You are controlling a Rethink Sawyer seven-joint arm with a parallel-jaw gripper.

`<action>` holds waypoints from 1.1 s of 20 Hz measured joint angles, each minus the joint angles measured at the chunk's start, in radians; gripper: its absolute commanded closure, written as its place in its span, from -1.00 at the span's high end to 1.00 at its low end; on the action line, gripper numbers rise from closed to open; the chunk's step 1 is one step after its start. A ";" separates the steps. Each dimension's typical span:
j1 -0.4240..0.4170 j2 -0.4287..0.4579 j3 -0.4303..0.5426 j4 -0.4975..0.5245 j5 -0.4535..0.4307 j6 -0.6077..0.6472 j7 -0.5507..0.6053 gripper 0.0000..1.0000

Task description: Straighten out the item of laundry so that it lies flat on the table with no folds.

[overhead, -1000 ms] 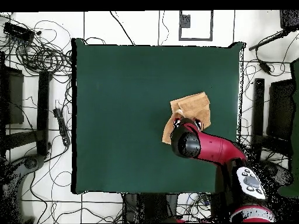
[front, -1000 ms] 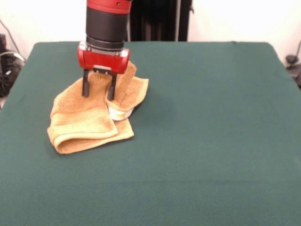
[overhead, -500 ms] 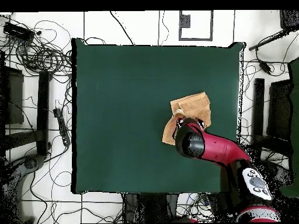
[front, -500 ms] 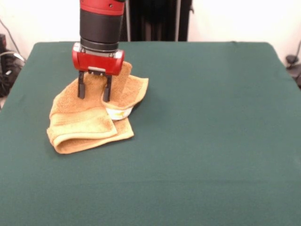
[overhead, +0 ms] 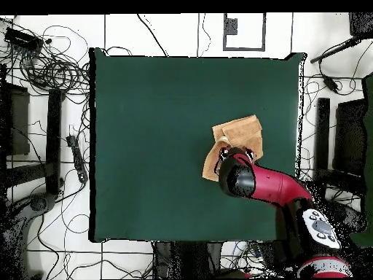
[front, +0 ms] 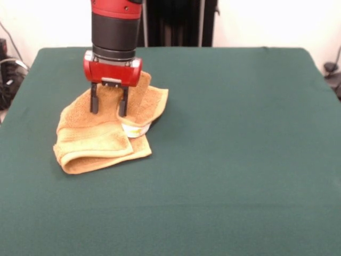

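The item of laundry [front: 96, 141] is an orange-tan towel lying folded and bunched on the left part of the green table [front: 224, 160], with a white label showing at its right fold. My gripper [front: 108, 113] hangs just over the towel's rear half, open, its two black fingers [front: 95, 103] pointing down with towel seen between them. In the overhead view the towel [overhead: 240, 133] shows near the table's right edge, partly hidden under my arm. The gripper [overhead: 240, 155] itself is mostly covered by the arm there.
Cables and stands lie on the floor around the table [overhead: 146, 131] in the overhead view. Dark equipment [front: 8, 74] sits beyond the table's left edge in the front view.
The gripper shifted left and sank slightly a second ago, then settled a little right and lower. The towel's shape is nearly unchanged.
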 measured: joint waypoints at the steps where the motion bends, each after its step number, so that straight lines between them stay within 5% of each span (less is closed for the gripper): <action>1: -0.005 0.000 0.004 0.000 -0.002 0.000 0.000 1.00; 22: -0.095 0.067 0.082 -0.060 -0.042 0.054 0.000 1.00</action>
